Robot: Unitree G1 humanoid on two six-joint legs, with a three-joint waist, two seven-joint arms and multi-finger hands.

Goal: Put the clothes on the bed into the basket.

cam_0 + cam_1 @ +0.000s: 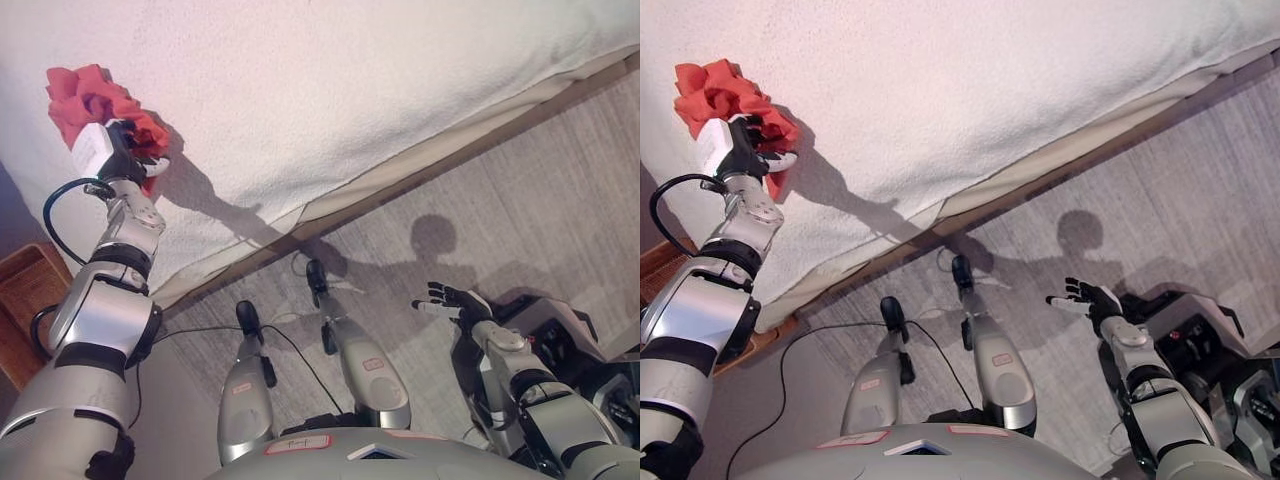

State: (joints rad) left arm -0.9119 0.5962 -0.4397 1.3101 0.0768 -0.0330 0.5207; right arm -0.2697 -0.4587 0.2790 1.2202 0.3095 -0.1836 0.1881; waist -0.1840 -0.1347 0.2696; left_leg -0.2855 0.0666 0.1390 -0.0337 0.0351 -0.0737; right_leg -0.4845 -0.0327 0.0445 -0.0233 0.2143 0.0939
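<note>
A crumpled red cloth [95,100] lies on the white bed [350,90] near its left end. My left hand [132,152] reaches up onto the cloth's lower right part, its dark fingers spread against the red folds. Some of the cloth is hidden behind the hand. My right hand [455,300] hangs low over the floor at the lower right, far from the bed, with fingers spread and nothing in them. A brown woven basket [28,300] shows at the left edge, below the bed and beside my left arm; only a corner of it is in view.
The bed's edge [420,160] runs diagonally from lower left to upper right, with a beige base under the white cover. Grey wood-look floor [560,180] fills the right side below the bed.
</note>
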